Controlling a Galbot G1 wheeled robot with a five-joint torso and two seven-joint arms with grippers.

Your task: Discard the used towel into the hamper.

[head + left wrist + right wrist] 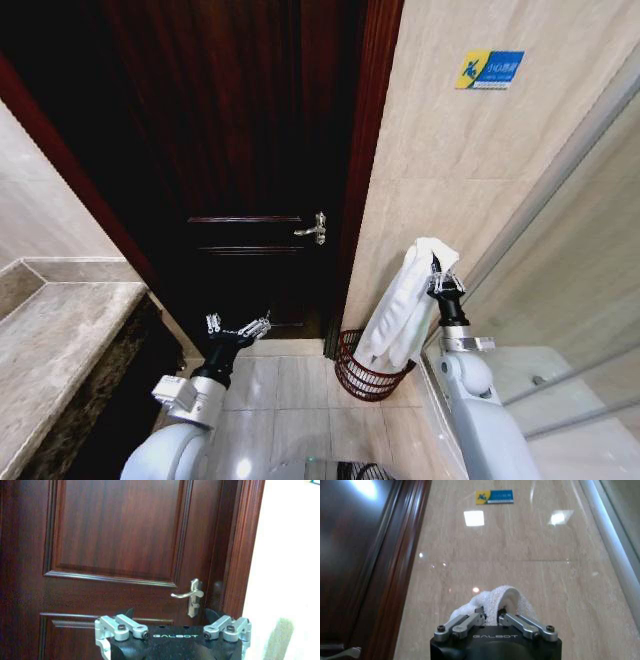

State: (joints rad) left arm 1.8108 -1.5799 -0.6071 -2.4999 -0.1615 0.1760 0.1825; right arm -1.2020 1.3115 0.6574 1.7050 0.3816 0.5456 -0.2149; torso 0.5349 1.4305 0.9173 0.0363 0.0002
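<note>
The towel (408, 300), white and folded over on itself, hangs from the right gripper (445, 283) in the right-centre of the head view, its jaws clenched on the upper fold. The cloth drapes down and to the left, and its lower end reaches the rim of the hamper (366, 374); whether it touches the rim cannot be told. The hamper stands on the tiled floor (290, 395) at lower centre, against the beige wall (440, 180), just right of the door frame. What lies inside it cannot be made out. In the right wrist view the right gripper (491, 619) pinches a curl of towel (505, 596) between its jaws, with a blue and yellow sign (494, 497) on the wall above. The left gripper (238, 327) hovers at lower left-centre, jaws released and holding nothing, pointed at the dark wooden door (240, 150) and its handle (315, 229). A stone surface (50, 350) occupies the lower left.
</note>
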